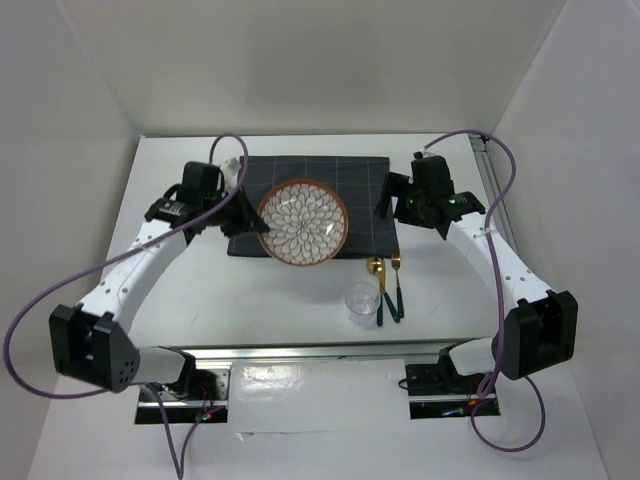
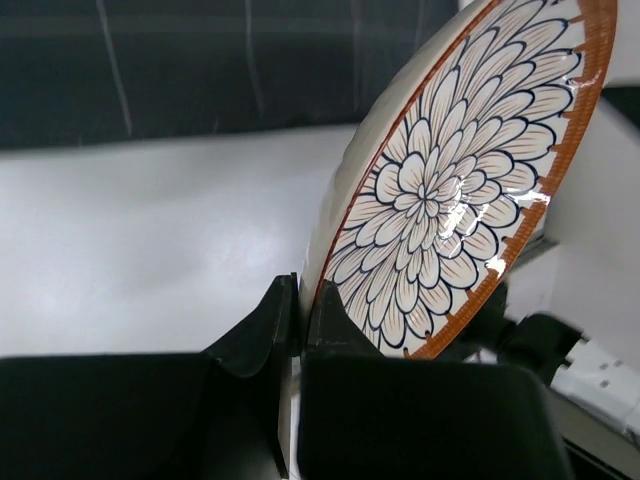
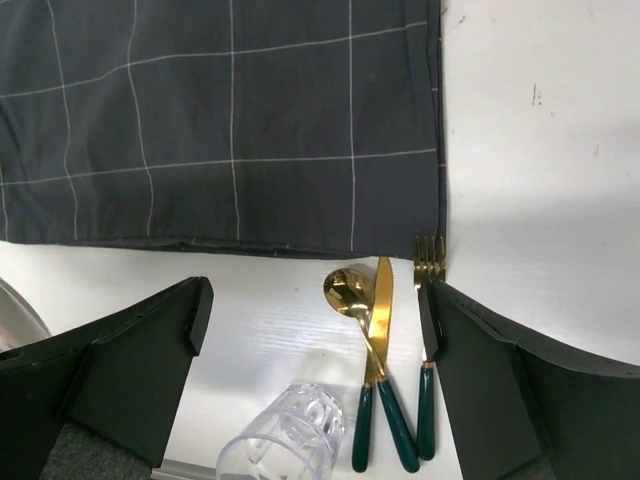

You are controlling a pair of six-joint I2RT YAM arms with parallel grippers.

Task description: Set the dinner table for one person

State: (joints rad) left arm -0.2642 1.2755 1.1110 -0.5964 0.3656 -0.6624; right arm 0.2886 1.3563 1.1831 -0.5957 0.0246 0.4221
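My left gripper (image 1: 262, 226) is shut on the rim of a round plate (image 1: 303, 223) with a white flower pattern and orange edge; in the left wrist view the plate (image 2: 450, 190) stands tilted between the jaws. It hangs over the front left part of the dark grey checked cloth (image 1: 360, 180) on the white dinner table (image 1: 290, 300). My right gripper (image 1: 392, 200) is open and empty above the cloth's right edge. A gold spoon (image 3: 350, 293), knife (image 3: 382, 310) and fork (image 3: 430, 262) with green handles lie beside a clear glass (image 3: 285, 440) below it.
The cutlery (image 1: 388, 290) and glass (image 1: 363, 302) sit in front of the cloth's right corner. Silver rails (image 1: 320, 352) run along the table's near edge, by the arm bases. White walls enclose the table on three sides.
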